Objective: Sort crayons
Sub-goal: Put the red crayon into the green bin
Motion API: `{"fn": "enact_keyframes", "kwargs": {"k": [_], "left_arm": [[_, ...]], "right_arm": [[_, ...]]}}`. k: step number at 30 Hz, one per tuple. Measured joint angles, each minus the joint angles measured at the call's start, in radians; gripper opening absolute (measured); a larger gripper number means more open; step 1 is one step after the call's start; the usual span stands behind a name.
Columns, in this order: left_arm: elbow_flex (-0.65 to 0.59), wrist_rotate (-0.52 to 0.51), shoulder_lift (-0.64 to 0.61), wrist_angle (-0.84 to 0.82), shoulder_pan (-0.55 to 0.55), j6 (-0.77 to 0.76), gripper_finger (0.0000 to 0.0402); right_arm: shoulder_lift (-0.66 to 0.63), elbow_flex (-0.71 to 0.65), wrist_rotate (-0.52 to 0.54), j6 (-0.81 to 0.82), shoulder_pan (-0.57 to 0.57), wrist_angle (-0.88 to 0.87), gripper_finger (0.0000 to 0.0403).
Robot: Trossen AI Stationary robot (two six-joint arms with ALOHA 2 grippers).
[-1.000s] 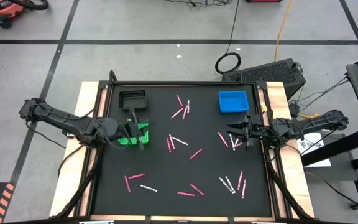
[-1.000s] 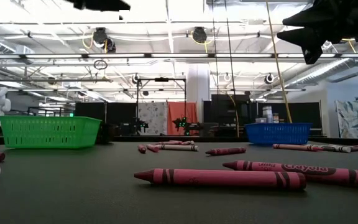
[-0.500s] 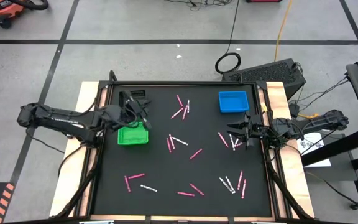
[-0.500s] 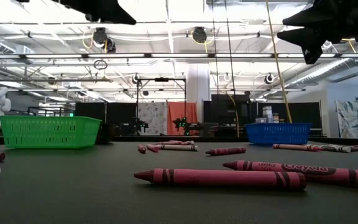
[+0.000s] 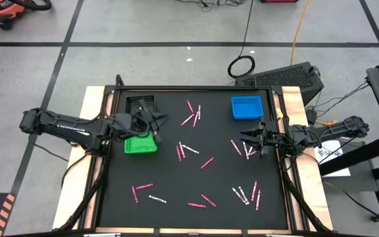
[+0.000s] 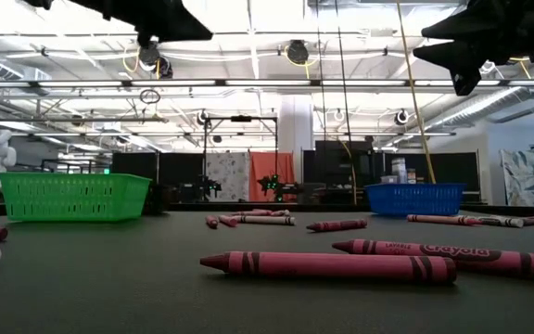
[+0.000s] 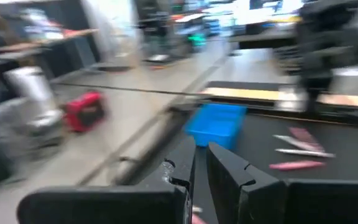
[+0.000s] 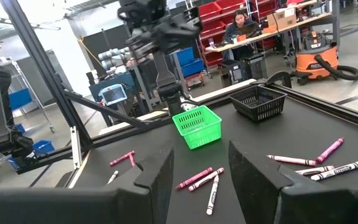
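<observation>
Crayons (image 5: 206,162) lie all over the black tabletop (image 5: 176,181), pink ones and white ones. Most of the sorting looks left to do. From above, no crayon shows inside the blue bin (image 5: 247,107) near the far right corner, the green bin (image 5: 139,145) near the left edge, or the black bin (image 5: 139,103) near the far left corner. The green bin's inside is partly hidden, so I cannot be sure.

The left gripper (image 5: 151,123) hangs in the air between the green bin and the black bin. Its fingers (image 7: 229,174) are nearly together with only a thin gap. I cannot tell if something tiny is pinched there.

The right gripper (image 5: 253,139) hovers near the right edge, over a small bunch of crayons. Its fingers (image 8: 257,165) are spread apart and hold nothing.

The high view shows every crayon group at once and where both arms are. The low view shows the word printed on a close crayon (image 6: 434,250), which the high view cannot. The right wrist view shows a person sitting at a desk far off in the room. No other view shows that.
</observation>
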Motion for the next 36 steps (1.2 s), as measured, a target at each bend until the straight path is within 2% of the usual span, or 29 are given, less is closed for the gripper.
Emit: {"fn": "enact_keyframes", "kwargs": {"k": [4, 13, 19, 23, 28, 33, 36], "left_arm": [[0.0, 0.11, 0.006, 0.0, -0.041, 0.034, 0.0044], [-0.001, 0.119, 0.047, -0.034, -0.072, -0.176, 0.0044], [-0.001, 0.124, 0.092, -0.123, -0.104, -0.175, 0.0044], [-0.001, 0.124, 0.131, -0.136, -0.107, -0.099, 0.0044], [-0.001, 0.126, 0.171, -0.135, -0.107, -0.086, 0.0044], [-0.001, 0.17, 0.208, -0.14, -0.107, -0.09, 0.0044], [-0.001, 0.226, 0.219, -0.188, -0.107, -0.167, 0.0044]], "right_arm": [[0.0, 0.0, 0.0, 0.0, 0.0, 0.0, 0.0139], [0.0, 0.0, 0.0, 0.0, 0.0, 0.0, 0.0139], [0.0, 0.0, 0.001, 0.0, 0.0, 0.0, 0.0139], [0.0, 0.0, 0.001, 0.0, 0.0, 0.0, 0.0139], [0.0, 0.0, 0.004, 0.0, 0.0, 0.004, 0.0139], [0.0, 0.0, 0.004, -0.004, 0.0, 0.02, 0.0139], [0.0, 0.0, 0.004, 0.002, 0.0, 0.021, 0.0139]]}}
